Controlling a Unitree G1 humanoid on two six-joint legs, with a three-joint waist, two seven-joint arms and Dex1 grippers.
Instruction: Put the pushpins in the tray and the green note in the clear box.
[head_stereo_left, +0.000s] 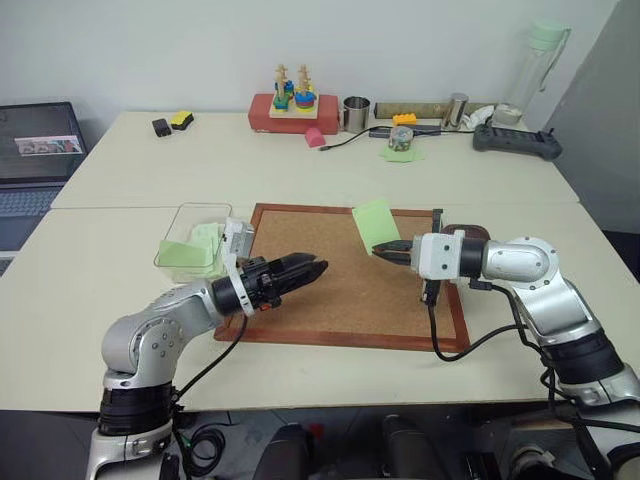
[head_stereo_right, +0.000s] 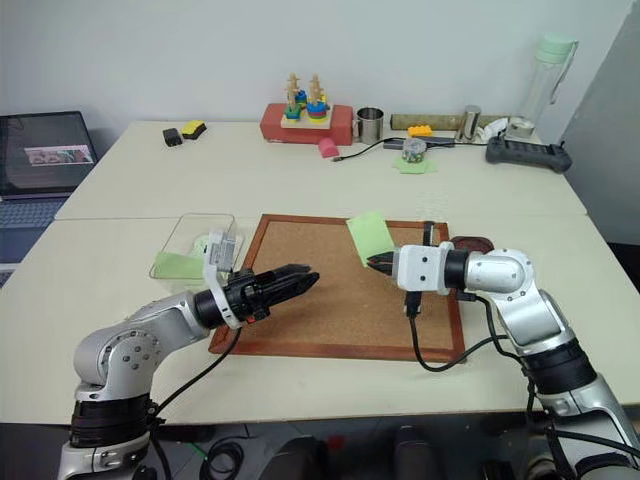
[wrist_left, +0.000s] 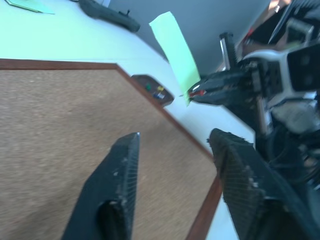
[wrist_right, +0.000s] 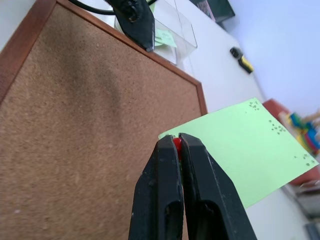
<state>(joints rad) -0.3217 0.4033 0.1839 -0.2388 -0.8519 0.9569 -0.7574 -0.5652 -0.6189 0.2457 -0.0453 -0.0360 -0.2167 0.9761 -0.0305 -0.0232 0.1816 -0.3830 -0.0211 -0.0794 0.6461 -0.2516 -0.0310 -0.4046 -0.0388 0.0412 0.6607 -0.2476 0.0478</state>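
Right now the corkboard (head_stereo_left: 345, 275) is lying flat on the desk (head_stereo_left: 300, 170), its brown face bare between the two arms, with open room across the middle. The right pincer (head_stereo_left: 385, 249) is hanging above the board's right half, fingers pressed shut on a red pushpin (wrist_right: 176, 143) that is pinning one corner of the green note (head_stereo_left: 377, 224). The note is standing up off the board, a plain light green slip with small specks near its far corner. The left pincer (head_stereo_left: 318, 268) is hovering over the board's left part, its fingers parted and gripping nothing. The clear box (head_stereo_left: 193, 243) is sitting just beside the board's left edge with green paper already inside. The tray (wrist_left: 152, 90) is resting just off the board's far right corner, tiny coloured pins showing in it.
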